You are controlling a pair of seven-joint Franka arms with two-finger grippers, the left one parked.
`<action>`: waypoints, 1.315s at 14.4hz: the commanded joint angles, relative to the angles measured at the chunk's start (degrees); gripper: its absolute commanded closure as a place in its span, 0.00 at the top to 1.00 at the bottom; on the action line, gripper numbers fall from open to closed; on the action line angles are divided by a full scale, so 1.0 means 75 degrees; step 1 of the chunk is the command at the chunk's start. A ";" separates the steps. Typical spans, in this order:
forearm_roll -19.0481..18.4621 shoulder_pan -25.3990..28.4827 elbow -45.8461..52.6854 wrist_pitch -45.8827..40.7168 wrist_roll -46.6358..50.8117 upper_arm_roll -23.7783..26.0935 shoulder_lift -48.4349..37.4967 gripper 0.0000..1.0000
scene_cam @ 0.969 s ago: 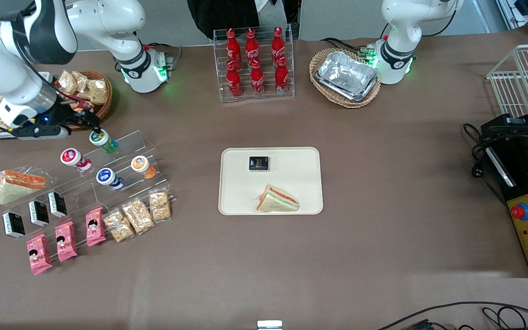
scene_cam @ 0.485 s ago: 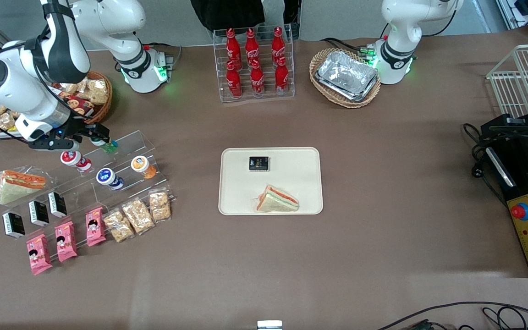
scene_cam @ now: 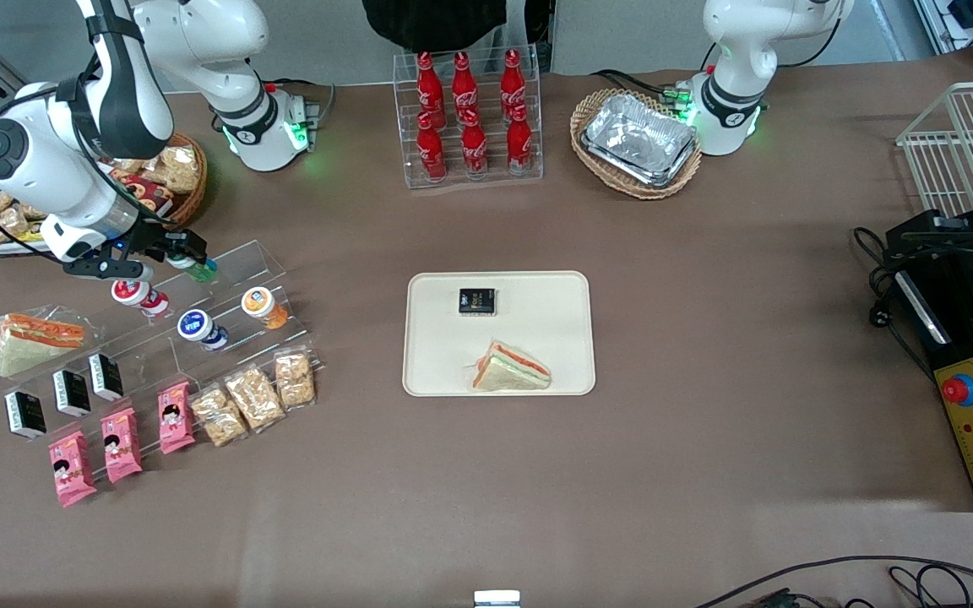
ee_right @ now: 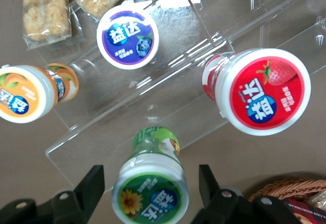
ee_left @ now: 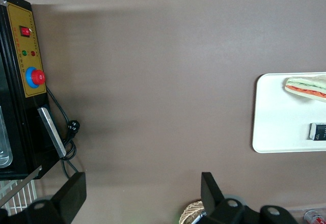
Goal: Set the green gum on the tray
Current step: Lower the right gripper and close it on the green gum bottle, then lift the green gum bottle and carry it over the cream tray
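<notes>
The green gum, a green bottle with a white lid and a green-and-yellow label, lies on the top step of a clear stand. In the front view its green body and part of its white lid show under the gripper. My right gripper is open, with one of its black fingers on each side of the lid and a gap on both sides. In the front view the gripper hangs over that top step. The cream tray lies at the table's middle, toward the parked arm from the stand.
A red-lidded bottle lies on the top step too; a blue-lidded one and an orange one lie on a lower step. The tray holds a sandwich and a black packet. A snack basket sits close by the arm.
The arm has come down over the stand. The gripper now straddles the green gum's lid, which showed in the front view a second ago and is now partly covered.
</notes>
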 commanded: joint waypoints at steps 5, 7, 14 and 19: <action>0.0063 0.0033 0.0006 0.0086 0.0104 -0.0019 0.0110 0.40; 0.0052 0.0021 0.0146 -0.0020 0.0092 -0.0019 -0.0100 0.38; 0.0063 0.0383 0.4277 -0.3905 0.0021 0.0051 0.0190 0.36; 0.0496 0.1752 0.6544 -0.5423 0.2149 0.0390 0.1046 0.36</action>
